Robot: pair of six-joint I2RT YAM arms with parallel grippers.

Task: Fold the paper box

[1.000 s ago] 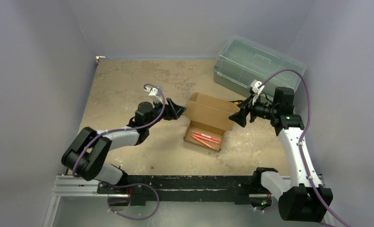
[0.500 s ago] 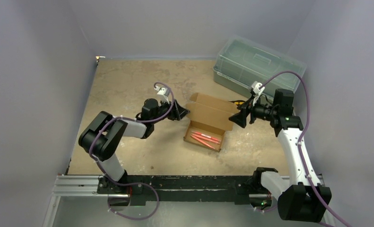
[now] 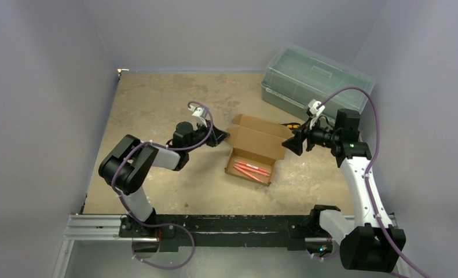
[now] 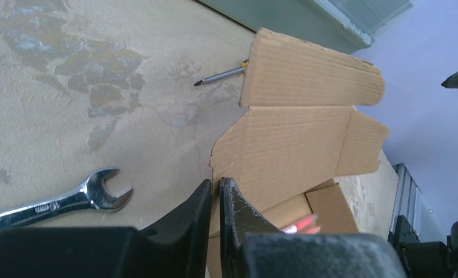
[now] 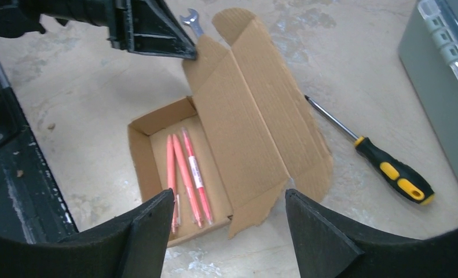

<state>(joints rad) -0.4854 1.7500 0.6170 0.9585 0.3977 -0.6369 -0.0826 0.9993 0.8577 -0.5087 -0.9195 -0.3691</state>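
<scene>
Currently, lid closing is judged to be the step in hand. The box [image 3: 253, 145] lies open directly ahead of the left pincer [image 4: 216, 188], which is pinched narrow on the lid's side flap. The right pincer [image 5: 229, 200] is held wide over the opposite flap. Next, the flaps must be folded inward without creasing the lid.

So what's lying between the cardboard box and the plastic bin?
A screwdriver with a yellow-and-black handle lies there, its tip pointing toward the box and its handle nearer the bin. The right wrist view shows it clearly.
</scene>
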